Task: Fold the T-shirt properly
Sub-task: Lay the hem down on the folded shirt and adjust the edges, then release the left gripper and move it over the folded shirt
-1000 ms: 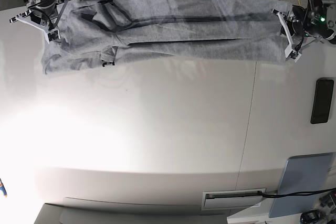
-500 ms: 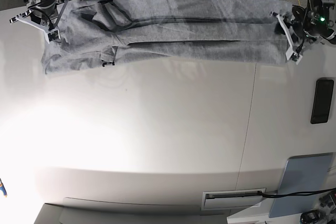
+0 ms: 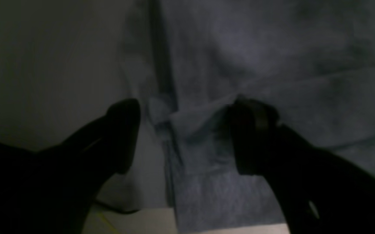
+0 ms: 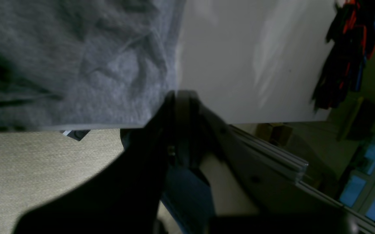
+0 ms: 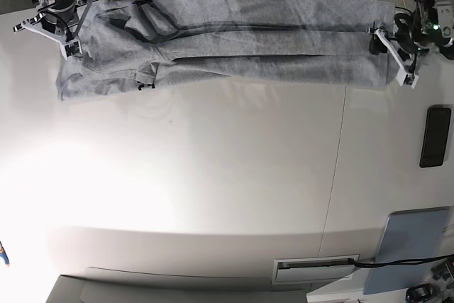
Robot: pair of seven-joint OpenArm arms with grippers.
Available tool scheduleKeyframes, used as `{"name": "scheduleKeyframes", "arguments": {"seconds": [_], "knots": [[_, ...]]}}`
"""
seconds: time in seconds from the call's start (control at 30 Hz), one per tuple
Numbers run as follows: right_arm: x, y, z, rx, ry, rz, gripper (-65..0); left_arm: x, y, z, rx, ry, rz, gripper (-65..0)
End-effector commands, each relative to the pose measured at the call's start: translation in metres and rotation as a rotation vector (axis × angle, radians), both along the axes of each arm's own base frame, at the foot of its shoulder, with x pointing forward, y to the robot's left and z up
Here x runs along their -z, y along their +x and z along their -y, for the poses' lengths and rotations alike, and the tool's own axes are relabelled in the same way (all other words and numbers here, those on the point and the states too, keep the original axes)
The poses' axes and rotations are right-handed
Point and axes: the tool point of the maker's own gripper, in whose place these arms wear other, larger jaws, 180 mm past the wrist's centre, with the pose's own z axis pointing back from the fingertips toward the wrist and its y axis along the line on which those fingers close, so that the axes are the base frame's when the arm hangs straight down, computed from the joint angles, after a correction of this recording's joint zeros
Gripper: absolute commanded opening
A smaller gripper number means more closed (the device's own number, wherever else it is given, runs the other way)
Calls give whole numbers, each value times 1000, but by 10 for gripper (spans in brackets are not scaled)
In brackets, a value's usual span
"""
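Nearest the base camera, the white bench [image 5: 213,196] carries a grey-blue pad [image 5: 408,246] at its near right corner and a black phone [image 5: 434,136] by the right edge. Farther back, the T-shirt [image 5: 234,40] lies in a long, folded band along the far edge, reaching almost from the left corner to the right. At its right end the left hand [image 3: 184,136] stands with jaws wide apart, one finger above the cloth, holding nothing. At the far left corner the right hand [image 4: 177,110] is closed tight, fingers pressed together just beside the shirt's edge; whether cloth is pinched is unclear.
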Motion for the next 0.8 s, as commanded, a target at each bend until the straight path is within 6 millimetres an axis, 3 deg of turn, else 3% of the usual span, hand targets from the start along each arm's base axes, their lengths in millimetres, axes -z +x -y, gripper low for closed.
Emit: {"name": "scheduleKeyframes", "arguments": {"seconds": [0.0, 0.13, 0.33, 0.43, 0.6, 0.77], "knots": [[-9, 5, 2, -13, -23, 30, -650, -3, 4, -9, -18, 1, 22, -204], [-9, 5, 2, -13, -22, 29, -650, 14, -5, -9, -80, -85, 1, -204], [-9, 5, 2, -13, -22, 30, -650, 21, -14, 19, -55, -302, -17, -253], [-9, 5, 2, -13, -22, 30, -650, 19, -12, 27, -58, -367, 1, -355], [-9, 5, 2, -14, -23, 30, -650, 18, -11, 28, -60, -375, 5, -635], [-9, 7, 2, -21, -20, 38, -650, 13, 3, 22, -63, -347, 55, -650]]}}
